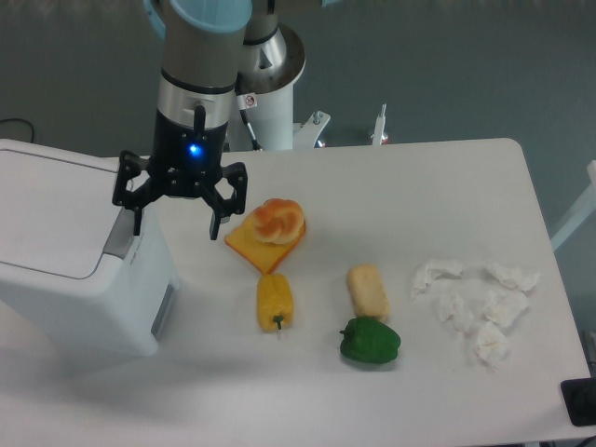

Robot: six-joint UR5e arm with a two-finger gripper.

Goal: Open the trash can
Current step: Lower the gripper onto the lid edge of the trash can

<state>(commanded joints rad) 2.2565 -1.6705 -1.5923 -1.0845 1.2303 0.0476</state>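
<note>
The trash can (65, 251) is a large white boxy bin at the left of the table, its flat lid closed. A grey latch strip (117, 235) runs along the lid's right edge, and a grey panel (163, 307) sits on its right side. My gripper (175, 223) hangs from the arm just above the bin's right edge. Its black fingers are spread wide and hold nothing. The left fingertip (138, 223) is over the latch strip; the right fingertip (213, 228) hangs over the table.
On the white table (419, 186) lie an orange slab with a croissant (270, 228), a yellow pepper (274, 303), a bread piece (368, 291), a green pepper (370, 342) and several crumpled tissues (475, 303). The robot base (270, 84) stands behind.
</note>
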